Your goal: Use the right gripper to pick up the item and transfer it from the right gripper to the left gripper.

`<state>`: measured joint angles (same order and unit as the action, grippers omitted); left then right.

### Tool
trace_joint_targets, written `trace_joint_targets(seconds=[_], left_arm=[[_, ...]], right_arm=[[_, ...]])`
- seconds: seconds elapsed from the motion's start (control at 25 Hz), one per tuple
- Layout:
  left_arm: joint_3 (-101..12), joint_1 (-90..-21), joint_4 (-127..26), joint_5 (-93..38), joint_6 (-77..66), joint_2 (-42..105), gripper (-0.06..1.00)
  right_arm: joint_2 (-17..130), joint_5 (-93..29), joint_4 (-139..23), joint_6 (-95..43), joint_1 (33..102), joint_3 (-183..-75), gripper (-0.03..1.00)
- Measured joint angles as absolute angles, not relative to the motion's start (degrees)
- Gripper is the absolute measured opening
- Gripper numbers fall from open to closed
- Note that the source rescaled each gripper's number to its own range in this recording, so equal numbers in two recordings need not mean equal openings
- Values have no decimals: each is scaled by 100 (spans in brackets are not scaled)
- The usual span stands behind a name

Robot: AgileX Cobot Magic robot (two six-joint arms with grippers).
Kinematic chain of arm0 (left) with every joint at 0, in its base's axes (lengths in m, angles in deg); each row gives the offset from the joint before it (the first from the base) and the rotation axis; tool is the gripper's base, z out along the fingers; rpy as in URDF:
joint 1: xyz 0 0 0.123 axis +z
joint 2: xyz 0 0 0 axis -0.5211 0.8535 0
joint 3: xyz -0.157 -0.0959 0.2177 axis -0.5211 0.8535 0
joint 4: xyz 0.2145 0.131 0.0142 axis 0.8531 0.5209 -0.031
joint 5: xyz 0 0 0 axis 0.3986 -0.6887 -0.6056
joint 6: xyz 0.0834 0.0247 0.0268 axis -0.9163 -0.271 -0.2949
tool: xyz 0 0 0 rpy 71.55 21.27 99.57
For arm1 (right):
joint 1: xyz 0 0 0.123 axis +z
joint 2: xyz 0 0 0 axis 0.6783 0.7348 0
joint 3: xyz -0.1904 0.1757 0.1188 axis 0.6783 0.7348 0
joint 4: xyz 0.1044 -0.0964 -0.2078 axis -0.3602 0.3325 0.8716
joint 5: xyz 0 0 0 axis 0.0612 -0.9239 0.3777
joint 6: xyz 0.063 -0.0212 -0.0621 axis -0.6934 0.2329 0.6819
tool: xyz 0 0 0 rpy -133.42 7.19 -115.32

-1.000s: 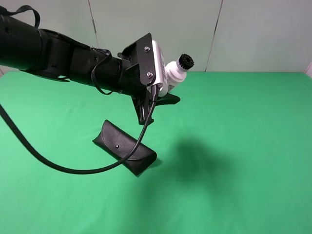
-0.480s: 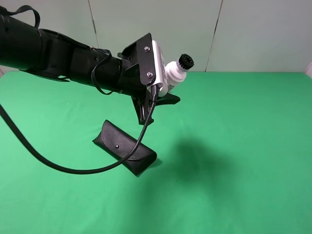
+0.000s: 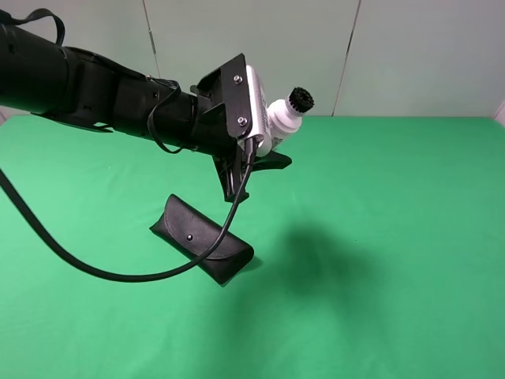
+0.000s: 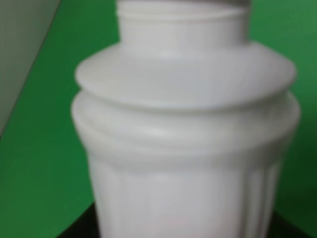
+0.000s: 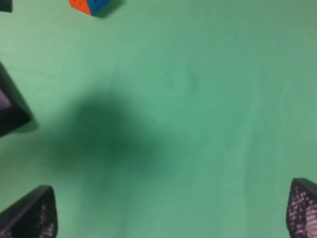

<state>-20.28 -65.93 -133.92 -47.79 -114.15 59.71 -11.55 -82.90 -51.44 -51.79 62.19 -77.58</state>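
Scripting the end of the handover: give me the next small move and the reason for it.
Probably just hold the left gripper steady with its jaws shut. It alone grips the bottle in the air, while the right gripper is open and empty, so the transfer looks done.

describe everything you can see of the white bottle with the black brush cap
The small white contoured plastic bottle has a stepped, ridged shoulder, faint vertical fluting on its body and a black bristly brush cap. It is aloft above the green table, tilted with the cap up and rightward in the high view, carried by the left gripper. Its lower body is hidden behind the black wrist plate, so the grip itself cannot be seen.
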Motion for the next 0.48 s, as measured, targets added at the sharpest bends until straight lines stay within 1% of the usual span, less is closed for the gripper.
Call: trace_joint_targets(seconds=[0.48], left_arm=[[-2028,-6593,-13392,-4779,-11415,5971,1]], right_arm=[[-1155,-8143,-5144,-5185,6219,-7727,100]])
